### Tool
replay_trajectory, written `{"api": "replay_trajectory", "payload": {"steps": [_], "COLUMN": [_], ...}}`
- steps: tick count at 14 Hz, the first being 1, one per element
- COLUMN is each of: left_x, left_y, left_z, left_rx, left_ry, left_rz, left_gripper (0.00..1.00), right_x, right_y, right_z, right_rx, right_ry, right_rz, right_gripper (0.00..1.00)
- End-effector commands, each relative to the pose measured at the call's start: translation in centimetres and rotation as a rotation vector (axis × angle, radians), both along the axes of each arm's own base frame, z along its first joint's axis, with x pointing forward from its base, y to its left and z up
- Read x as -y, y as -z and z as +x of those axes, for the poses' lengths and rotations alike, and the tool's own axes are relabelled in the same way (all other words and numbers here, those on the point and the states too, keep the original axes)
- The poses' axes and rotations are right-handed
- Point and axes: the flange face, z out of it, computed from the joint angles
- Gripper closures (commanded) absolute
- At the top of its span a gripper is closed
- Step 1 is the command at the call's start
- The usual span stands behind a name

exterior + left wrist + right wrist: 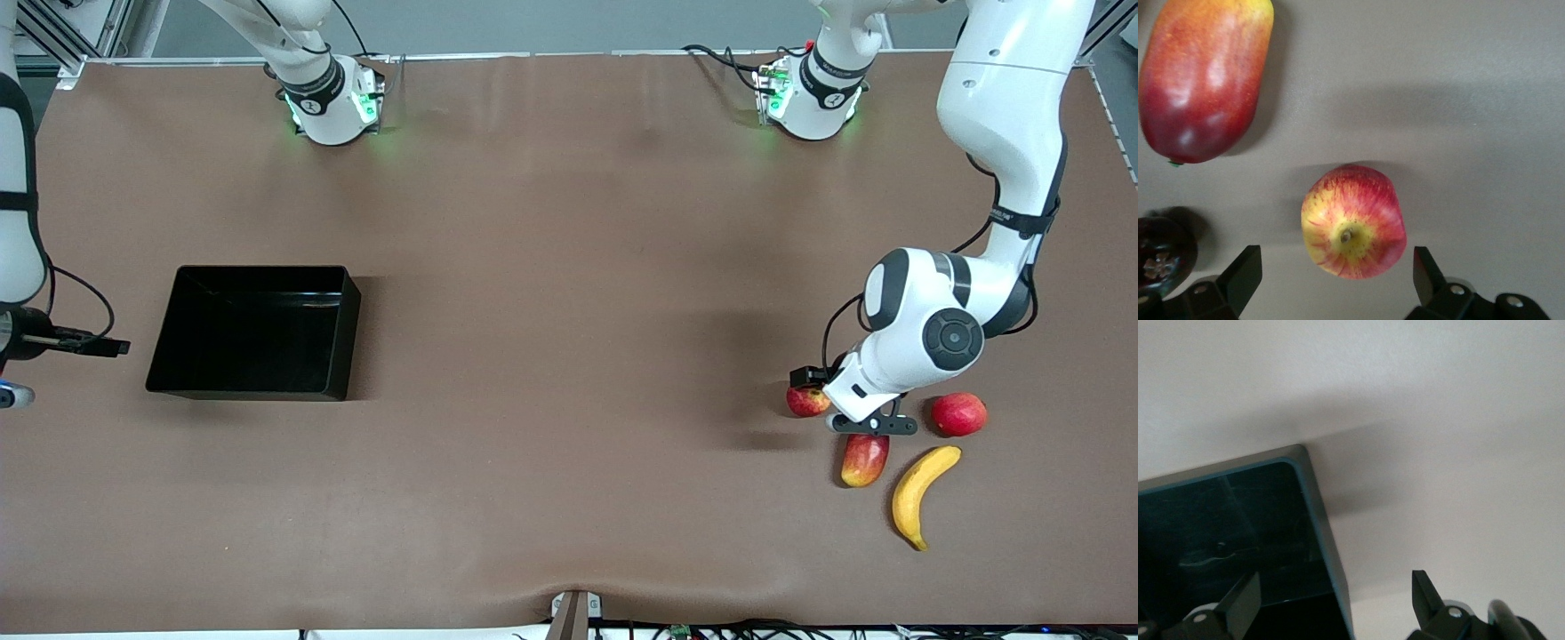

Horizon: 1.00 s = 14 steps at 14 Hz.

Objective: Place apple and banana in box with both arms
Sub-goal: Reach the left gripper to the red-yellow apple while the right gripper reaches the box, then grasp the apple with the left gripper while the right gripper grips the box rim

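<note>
Around the left hand (861, 425), four fruits are being seen lying on the brown tabletop (569, 356) at the left arm's end. The apple (1353, 222), red with yellow streaks and a dimpled stem end, is being framed directly beneath this hand, between its two black fingers (1241, 273). An elongated red-yellow mango (864, 459) is lying just beside the hand, nearer to the front camera than the apple. A plain red round fruit (958, 413) is resting near the hand on its other flank, and the banana (921, 496) is lying nearest to the front camera of all, just beside the mango. The apple is being partly covered by the left hand in the front view, but most of it is showing there.

The left hand is being held wide apart, straddling the apple with clear tabletop showing on both flanks; the fingers are probably not touching the fruit. Nothing is being gripped.

The right hand (1331, 603) is being held over the rim of the black box (258, 331), at the right arm's end, its fingers spread and empty. No readable writing is being shown.
</note>
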Motion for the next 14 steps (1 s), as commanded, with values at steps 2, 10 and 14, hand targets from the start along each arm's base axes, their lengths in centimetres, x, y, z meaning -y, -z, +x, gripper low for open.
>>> {"api": "replay_trajectory", "payload": {"steps": [2, 10, 14], "left_x": [0.6, -0.3, -0.4], "left_y": [1.8, 0.3, -4.8], "left_z": [0.4, 0.7, 0.9], "left_rx": [0.044, 0.071, 0.106], "left_ry": [-0.002, 0.001, 0.005], "left_rz": [-0.004, -0.003, 0.006], "left_gripper": [0.00, 1.00, 1.00], "right_x": [2.2, 1.6, 1.5], "right_y": [5.4, 9.2, 9.1], "right_z": [-2.8, -5.7, -6.2], "right_rx": [0.035, 0.016, -0.013], "right_ry": [-0.014, 0.018, -0.038], "right_rz": [0.029, 0.199, 0.240], "right_gripper": [0.00, 0.75, 1.00]}}
